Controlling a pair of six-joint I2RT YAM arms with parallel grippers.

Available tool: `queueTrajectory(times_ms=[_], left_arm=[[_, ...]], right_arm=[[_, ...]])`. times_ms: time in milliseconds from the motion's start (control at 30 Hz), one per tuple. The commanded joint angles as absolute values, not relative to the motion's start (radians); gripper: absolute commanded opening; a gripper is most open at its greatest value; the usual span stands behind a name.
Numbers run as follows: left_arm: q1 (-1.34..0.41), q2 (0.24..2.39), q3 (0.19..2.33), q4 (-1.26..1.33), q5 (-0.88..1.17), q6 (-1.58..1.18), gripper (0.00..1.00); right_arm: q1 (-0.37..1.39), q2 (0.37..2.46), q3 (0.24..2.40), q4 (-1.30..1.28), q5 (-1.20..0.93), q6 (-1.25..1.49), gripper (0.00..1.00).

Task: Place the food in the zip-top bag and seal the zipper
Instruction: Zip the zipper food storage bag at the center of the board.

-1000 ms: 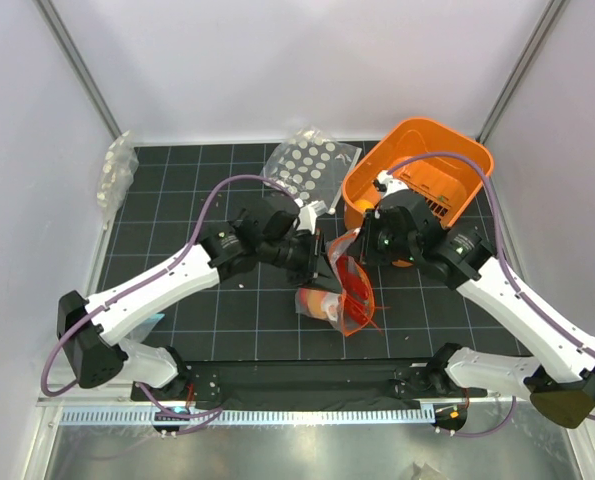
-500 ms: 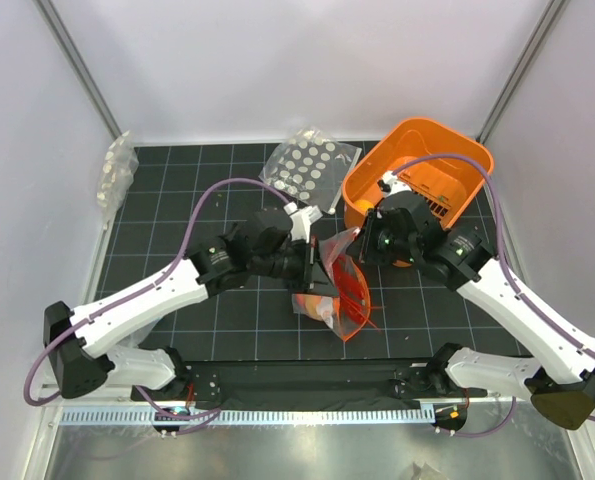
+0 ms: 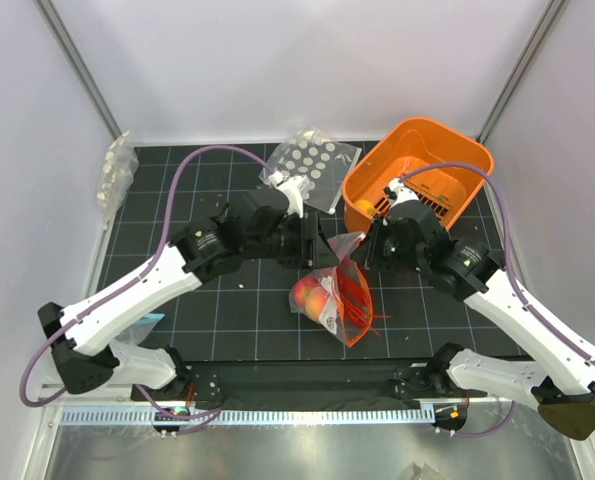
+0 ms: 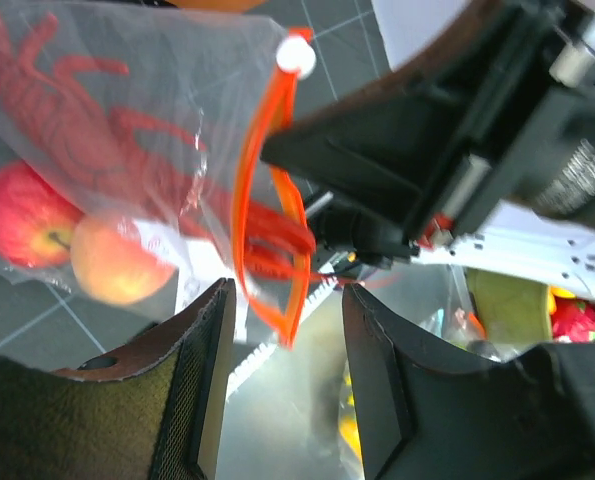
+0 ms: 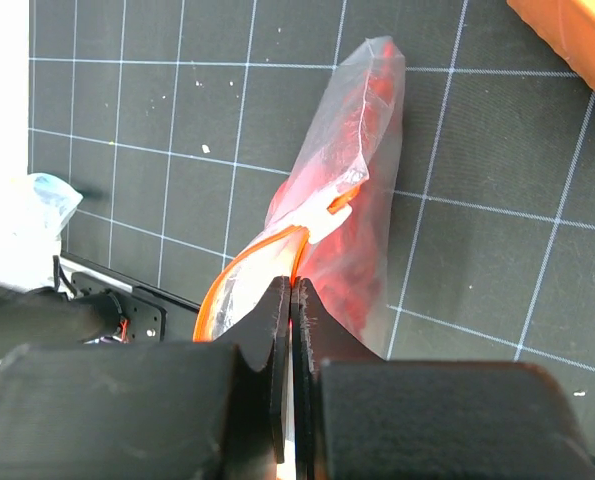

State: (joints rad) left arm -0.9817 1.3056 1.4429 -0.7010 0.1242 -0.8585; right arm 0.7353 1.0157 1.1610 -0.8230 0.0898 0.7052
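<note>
While it hangs by its mouth over the black gridded table mat (image 3: 177, 210), the clear thin-film zip-top bag (image 3: 339, 300) sits between the two arms, its lower end at or near the mat.

Contents: one red plastic lobster-like toy (image 4: 87, 135) with long thin feelers; two round red-orange fruit balls (image 4: 117, 265). All are inside the bag.

Closure: narrow orange-red zipper (image 4: 267, 200), bowed into an open loop and not yet sealed.

Handling, by judgement: light, limp and slippery film. The fruit collects low and pulls the bag down. The strip is the only stiff part and the best hold, taken at its ends. Feelers near the mouth may foul the track.

Right gripper (image 5: 290, 300): jaws together, pinched on the zipper.

Left gripper (image 4: 287, 310): jaws apart, the strip's loop showing in the gap, apparently untouched.

Surroundings: orange slotted plastic basket (image 3: 417, 165) behind the right arm; clear bag of white discs (image 3: 307, 160) behind the left.
</note>
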Motion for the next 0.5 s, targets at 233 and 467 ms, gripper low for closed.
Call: queueTrajectory(times_ms=[233,467], left_arm=[[-0.982,1.448,1.505,-0.713,0.081,-0.821,0.50],[-0.982,1.460,1.493,-0.655,0.138,-0.811,0.08]], right_arm=[[0.732,0.985,1.203,-0.758,0.061,0.678,0.01],[0.732,0.969,1.206,-0.712,0.023,0.681,0.01]])
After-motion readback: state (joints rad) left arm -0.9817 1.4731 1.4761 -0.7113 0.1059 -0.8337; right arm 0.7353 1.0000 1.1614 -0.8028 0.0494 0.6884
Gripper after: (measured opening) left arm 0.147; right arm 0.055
